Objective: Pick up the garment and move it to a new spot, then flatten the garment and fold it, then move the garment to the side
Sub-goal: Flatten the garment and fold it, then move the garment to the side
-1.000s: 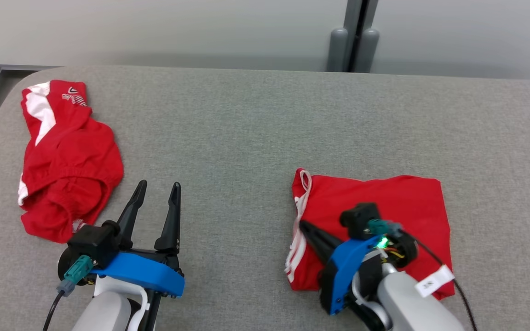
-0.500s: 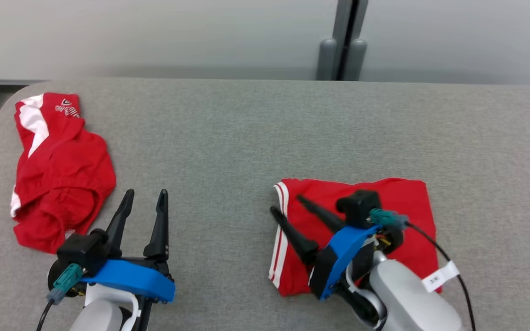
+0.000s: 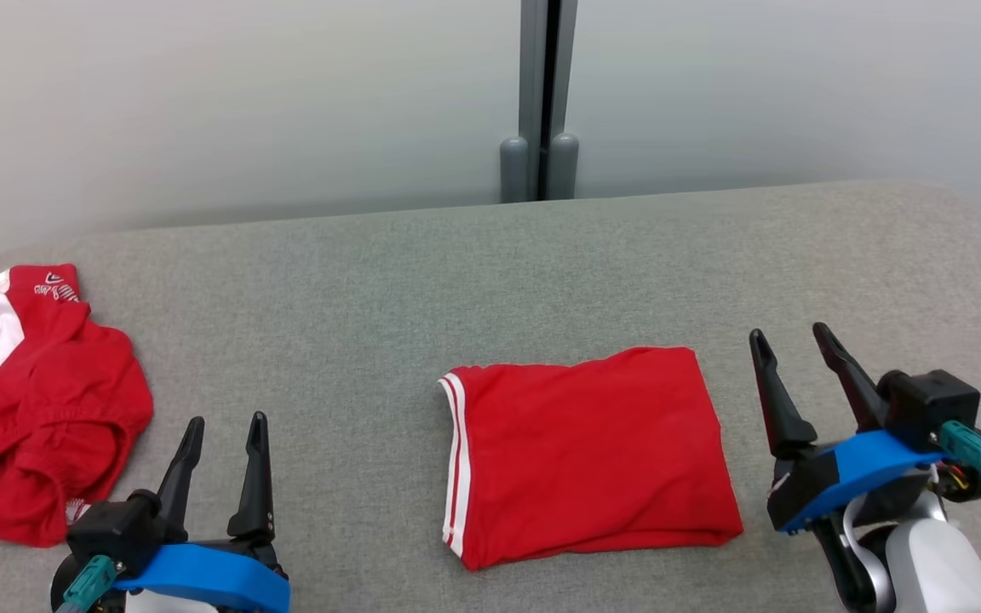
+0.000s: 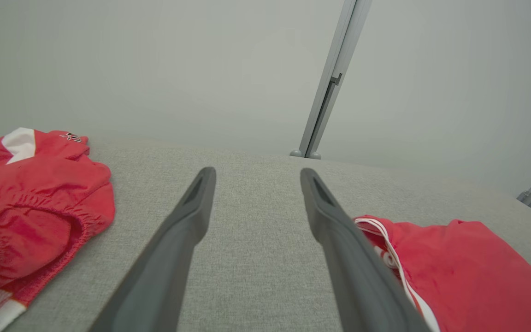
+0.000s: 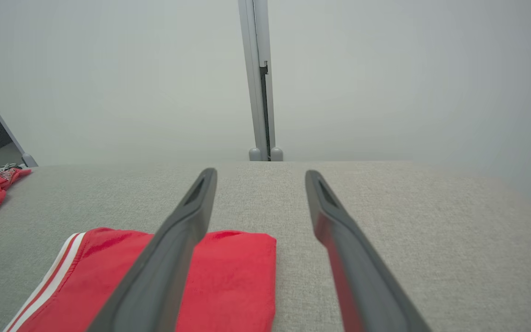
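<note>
Lying folded at 6 o'clock, garment (image 3: 584,451) looked ready for side move; left gripper (image 3: 226,420), right gripper (image 3: 788,332) flanked it, wide, empty.

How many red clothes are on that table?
2. The folded garment lies flat near the middle of the table; the crumpled garment sits at its left end. None seems hidden beneath.

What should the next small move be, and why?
Probably swing the left gripper toward the crumpled red-and-white garment at the left end of the grey fabric table and grasp an edge. The folded red garment with white stripes lies flat, the right gripper is open and apart from it, and the left gripper, also open, is nearest the crumpled one.
</note>
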Robot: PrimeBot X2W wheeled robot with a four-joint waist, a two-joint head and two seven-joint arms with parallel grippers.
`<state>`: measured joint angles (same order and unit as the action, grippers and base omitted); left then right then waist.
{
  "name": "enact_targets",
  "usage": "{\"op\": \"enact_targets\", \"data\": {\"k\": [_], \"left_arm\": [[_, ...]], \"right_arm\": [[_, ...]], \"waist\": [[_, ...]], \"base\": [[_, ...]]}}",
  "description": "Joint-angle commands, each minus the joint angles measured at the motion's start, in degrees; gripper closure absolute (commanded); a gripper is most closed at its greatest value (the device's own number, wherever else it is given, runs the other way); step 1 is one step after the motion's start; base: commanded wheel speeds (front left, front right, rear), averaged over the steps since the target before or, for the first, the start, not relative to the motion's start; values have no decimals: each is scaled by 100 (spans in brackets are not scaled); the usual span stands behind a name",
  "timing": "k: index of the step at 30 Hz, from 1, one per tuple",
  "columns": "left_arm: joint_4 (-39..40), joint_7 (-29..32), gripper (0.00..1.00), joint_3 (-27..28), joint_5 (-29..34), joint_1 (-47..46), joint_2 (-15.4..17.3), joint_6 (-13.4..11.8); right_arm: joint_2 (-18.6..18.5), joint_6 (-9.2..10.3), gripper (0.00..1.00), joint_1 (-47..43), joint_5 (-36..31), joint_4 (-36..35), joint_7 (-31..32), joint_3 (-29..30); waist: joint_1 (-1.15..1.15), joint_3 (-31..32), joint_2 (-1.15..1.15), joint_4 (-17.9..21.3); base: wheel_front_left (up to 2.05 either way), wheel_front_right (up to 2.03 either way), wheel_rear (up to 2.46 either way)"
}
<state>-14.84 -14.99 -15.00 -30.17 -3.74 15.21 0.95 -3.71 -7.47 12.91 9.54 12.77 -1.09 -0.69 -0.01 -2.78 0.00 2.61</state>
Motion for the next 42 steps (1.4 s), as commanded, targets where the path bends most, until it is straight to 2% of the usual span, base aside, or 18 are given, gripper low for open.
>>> {"op": "enact_targets", "data": {"k": [1, 5, 12, 34, 39, 42], "left_arm": [[23, -24, 0, 49, 13, 47, 24, -40], [2, -6, 0, 40, -15, 130, 19, -78], [-51, 91, 0, 14, -26, 212, 69, -145], [200, 297, 0, -71, -54, 158, 152, -310], [297, 308, 0, -108, -44, 84, 151, -341], [368, 327, 0, -158, 9, -13, 159, -333]], "right_arm": [[39, -5, 0, -160, -59, -165, -26, 84], [-17, -5, 0, -489, -151, -355, 29, 157], [-175, -5, 0, -767, -211, -180, 39, -19], [-110, -5, 0, -708, -201, -142, -124, -12], [-89, -5, 0, -512, -116, -187, 116, 4], [-50, -5, 0, -357, 60, -198, 543, 206]], "waist": [[1, 76, 0, 71], [1, 187, 0, 104], [1, 379, 0, 156], [1, 301, 0, 69], [1, 190, 0, 3], [1, 60, 0, -98]], "base": [[0, 0, 0], [0, 0, 0], [0, 0, 0], [0, 0, 0], [0, 0, 0], [0, 0, 0]]}}
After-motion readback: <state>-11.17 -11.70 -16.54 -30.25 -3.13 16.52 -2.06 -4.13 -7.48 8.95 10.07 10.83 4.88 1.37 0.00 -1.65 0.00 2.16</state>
